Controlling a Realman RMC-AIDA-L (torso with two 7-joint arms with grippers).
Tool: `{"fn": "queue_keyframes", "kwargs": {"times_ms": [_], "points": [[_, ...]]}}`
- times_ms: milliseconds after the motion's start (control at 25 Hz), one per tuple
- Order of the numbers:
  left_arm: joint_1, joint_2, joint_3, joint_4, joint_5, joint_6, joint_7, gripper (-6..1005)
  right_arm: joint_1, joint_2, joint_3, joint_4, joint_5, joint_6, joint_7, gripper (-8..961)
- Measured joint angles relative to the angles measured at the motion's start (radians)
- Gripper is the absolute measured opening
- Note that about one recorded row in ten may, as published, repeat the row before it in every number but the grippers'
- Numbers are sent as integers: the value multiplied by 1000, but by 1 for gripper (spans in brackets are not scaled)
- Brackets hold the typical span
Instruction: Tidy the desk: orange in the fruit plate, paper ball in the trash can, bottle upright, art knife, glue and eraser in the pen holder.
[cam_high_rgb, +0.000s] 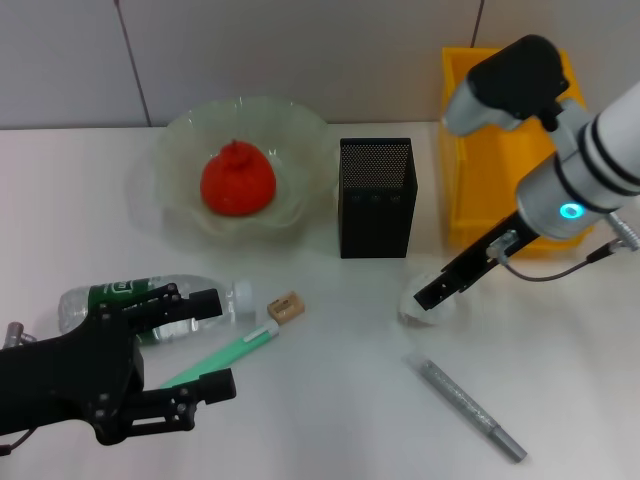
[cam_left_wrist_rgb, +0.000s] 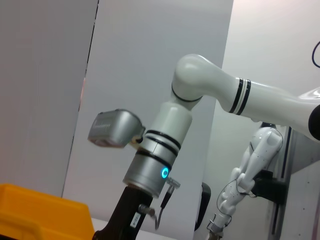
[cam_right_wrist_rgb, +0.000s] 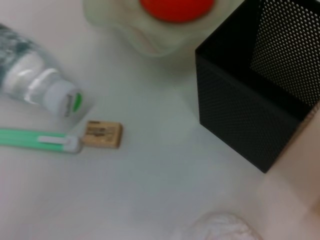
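Here, a white desk (cam_high_rgb: 330, 400) holds scattered items, with two robot arms reaching in from either side. The right gripper (cam_high_rgb: 428, 296) comes down at an angle from the right, its dark tip still above the paper ball (cam_high_rgb: 425, 303), a small white wad lying near the middle of the desk, in front of the trash can (cam_high_rgb: 480, 190). Whether its fingers are spread or closed cannot be told. The trash can, a tall yellow bin, stands at the back right. Just beside it on its left stands the pen holder (cam_high_rgb: 377, 198), a black mesh cup. Left of that is the fruit plate (cam_high_rgb: 190, 205), a pale-green wavy bowl, with the orange (cam_high_rgb: 238, 180) resting inside it.

At the front left, the left gripper (cam_high_rgb: 207, 343) hovers high with its black fingers spread apart, holding nothing. The bottle (cam_high_rgb: 150, 298) lies on its side behind those fingers, cap pointing right. The eraser (cam_high_rgb: 285, 307), a small tan block, lies near the cap. Just beside it is one end of a green and white pen-shaped tool (cam_high_rgb: 225, 355), which runs diagonally toward the left gripper. A slim grey stick (cam_high_rgb: 470, 408) lies well apart at the front right.
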Motion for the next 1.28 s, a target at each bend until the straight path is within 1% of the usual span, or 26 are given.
{"fn": "queue_keyframes", "kwargs": {"times_ms": [40, 80, 240, 440, 640, 1040, 1240, 1280], "points": [[-2, 0, 0, -7, 0, -3, 3, 813, 9, 1, -28, 28, 1, 35, 15, 787], [-2, 0, 0, -7, 0, -3, 3, 813, 9, 1, -28, 28, 1, 35, 15, 787], [-3, -2, 0, -8, 3, -8, 13, 813, 39, 5, -54, 98, 5, 89, 30, 787], [-3, -5, 0, -8, 12, -17, 13, 812, 51, 6, -76, 146, 10, 131, 39, 787], [-2, -5, 0, -8, 12, -22, 13, 812, 54, 7, -82, 162, 15, 143, 39, 788], [2, -7, 0, -8, 14, -23, 13, 812, 51, 7, -95, 173, 15, 159, 32, 733], [7, -7, -4, -8, 14, -23, 13, 812, 45, 7, -94, 148, 15, 129, 32, 571], [7, -7, -4, -8, 14, -23, 14, 812, 45, 7, -94, 148, 15, 129, 32, 571]]}}
